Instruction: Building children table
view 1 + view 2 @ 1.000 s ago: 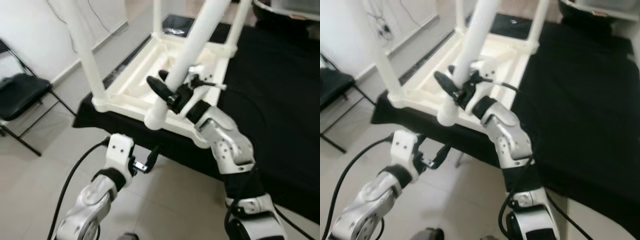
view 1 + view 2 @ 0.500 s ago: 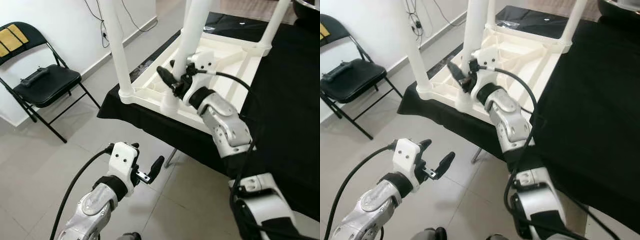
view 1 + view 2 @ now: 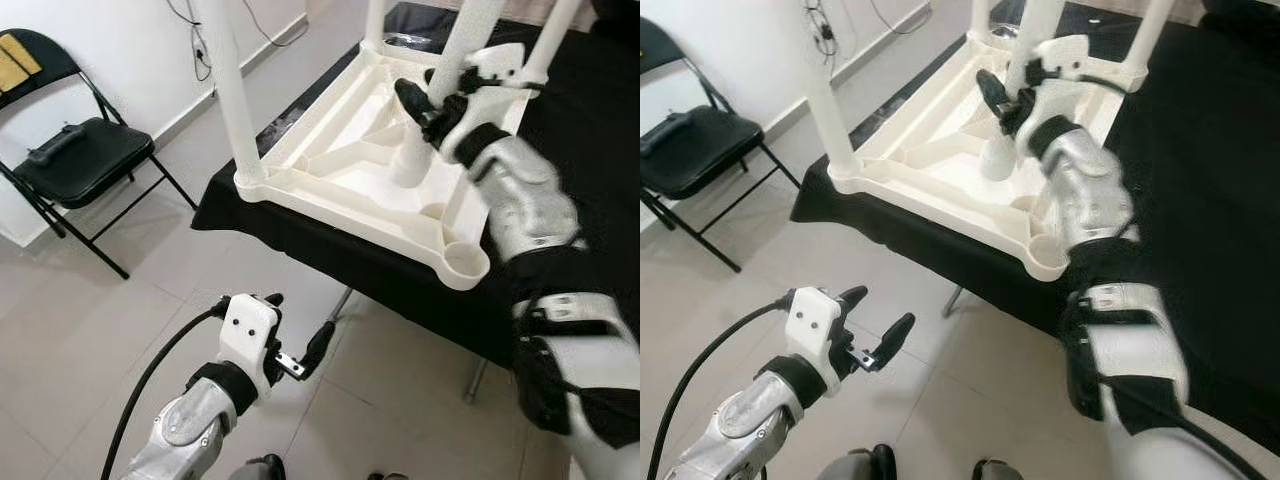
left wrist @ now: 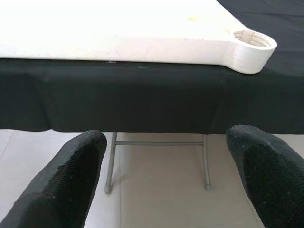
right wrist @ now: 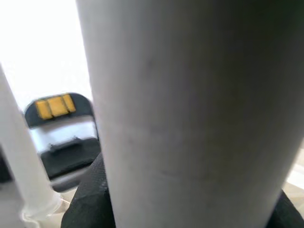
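Holding the loose leg [image 3: 447, 75] clamped, right gripper [image 3: 432, 100] risks missing the six-o'clock corner socket [image 3: 463, 262] — left gripper [image 3: 295, 352] idles agape.

White leg [image 3: 447, 75], in the right hand [image 3: 432, 103], off the near corner socket [image 3: 464, 260], apparently further inward.

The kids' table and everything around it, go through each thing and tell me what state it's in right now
Table top: upside down on the black cloth.
Corner socket: empty, no leg in it.
Loose leg: tilted, its end down inside the frame.
Right gripper: shut on the loose leg.
Left gripper: open, just in front of the table edge.
Folding chair: unfolded.
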Controlling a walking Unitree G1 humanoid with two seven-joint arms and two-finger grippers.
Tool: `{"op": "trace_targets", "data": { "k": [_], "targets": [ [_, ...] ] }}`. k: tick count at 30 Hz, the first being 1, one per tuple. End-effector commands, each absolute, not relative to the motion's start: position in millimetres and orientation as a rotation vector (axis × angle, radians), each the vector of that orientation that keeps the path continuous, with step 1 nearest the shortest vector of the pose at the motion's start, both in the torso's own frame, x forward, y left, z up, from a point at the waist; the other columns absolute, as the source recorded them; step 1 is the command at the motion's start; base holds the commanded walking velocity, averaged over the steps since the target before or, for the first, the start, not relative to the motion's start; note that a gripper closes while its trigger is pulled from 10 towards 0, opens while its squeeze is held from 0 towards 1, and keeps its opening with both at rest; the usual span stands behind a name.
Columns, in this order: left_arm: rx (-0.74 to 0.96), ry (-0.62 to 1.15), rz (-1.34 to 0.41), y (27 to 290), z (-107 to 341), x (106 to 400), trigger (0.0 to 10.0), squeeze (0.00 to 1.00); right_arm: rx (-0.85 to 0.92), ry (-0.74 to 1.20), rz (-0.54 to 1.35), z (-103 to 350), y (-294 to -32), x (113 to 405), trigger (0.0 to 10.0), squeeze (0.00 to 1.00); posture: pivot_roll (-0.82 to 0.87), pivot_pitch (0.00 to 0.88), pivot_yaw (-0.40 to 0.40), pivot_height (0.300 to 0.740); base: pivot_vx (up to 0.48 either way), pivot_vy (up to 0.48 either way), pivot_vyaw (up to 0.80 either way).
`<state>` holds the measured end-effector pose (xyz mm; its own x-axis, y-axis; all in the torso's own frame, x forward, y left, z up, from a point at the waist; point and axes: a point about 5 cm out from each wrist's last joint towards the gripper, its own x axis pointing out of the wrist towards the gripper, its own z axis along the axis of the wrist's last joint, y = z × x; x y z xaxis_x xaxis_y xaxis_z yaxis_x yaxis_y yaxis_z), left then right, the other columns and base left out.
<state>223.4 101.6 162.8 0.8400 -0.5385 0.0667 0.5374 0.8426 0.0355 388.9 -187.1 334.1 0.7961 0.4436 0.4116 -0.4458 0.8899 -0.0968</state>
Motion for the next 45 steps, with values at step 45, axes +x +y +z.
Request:
{"op": "trace_targets", "data": {
  "k": [45],
  "targets": [
    [0.082, -0.090, -0.582, 97.7, 176.1, 248.6, 10.0, 0.00, 0.255, -0.544, 0.618, 323.1, -174.4, 335.9, 10.0, 0.00, 0.07, 0.194, 0.009, 0.740, 0.134, 0.000, -0.25]
  ]
}}
